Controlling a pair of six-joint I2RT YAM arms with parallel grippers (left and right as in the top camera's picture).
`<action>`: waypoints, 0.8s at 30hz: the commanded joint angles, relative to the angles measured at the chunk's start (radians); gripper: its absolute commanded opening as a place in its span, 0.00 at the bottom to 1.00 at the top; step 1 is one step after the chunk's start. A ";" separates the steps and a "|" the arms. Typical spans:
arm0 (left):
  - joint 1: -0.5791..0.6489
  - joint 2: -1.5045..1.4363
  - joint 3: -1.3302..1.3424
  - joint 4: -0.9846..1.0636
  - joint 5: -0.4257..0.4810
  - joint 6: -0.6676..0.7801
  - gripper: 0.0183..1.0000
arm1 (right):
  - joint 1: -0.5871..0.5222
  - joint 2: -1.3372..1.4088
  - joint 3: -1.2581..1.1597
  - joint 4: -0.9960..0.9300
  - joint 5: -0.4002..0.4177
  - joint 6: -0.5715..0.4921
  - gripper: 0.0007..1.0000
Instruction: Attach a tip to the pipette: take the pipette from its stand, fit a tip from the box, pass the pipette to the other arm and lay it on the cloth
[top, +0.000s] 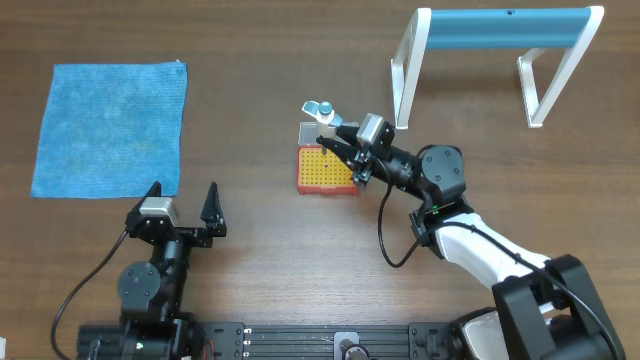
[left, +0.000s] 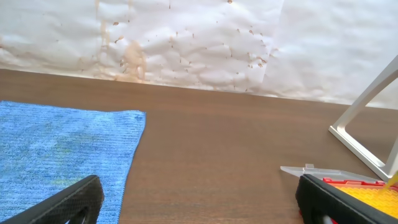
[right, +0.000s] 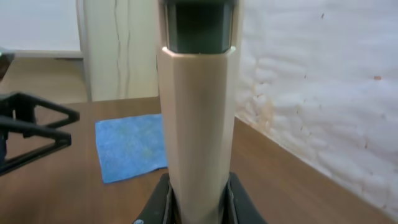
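Observation:
My right gripper (top: 337, 143) is shut on the white pipette (top: 321, 109), holding it above the far edge of the orange tip box (top: 322, 172). In the right wrist view the pipette's body (right: 198, 118) stands upright between the fingers (right: 157, 200); its lower end is hidden. The blue cloth (top: 110, 128) lies flat at the far left of the table. My left gripper (top: 181, 207) stands open and holds nothing, near the table's front, just in front of the cloth's (left: 59, 155) near right corner. The tip box (left: 364, 188) lies off to that gripper's right.
The white stand with a blue top bar (top: 500, 30) is at the back right, with one of its legs (left: 367, 127) showing in the left wrist view. The tip box's clear lid (left: 311, 171) lies open behind the box. A wall runs along the table's far edge.

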 joint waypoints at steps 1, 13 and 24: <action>0.001 -0.005 -0.002 -0.006 -0.011 0.010 1.00 | 0.003 -0.045 0.101 -0.056 -0.042 -0.001 0.07; 0.001 -0.005 -0.002 -0.006 -0.011 0.010 1.00 | -0.012 -0.262 0.261 -0.386 -0.092 0.234 0.07; 0.002 -0.005 -0.002 -0.005 -0.011 0.010 1.00 | -0.016 -0.388 0.261 -0.736 -0.191 0.227 0.08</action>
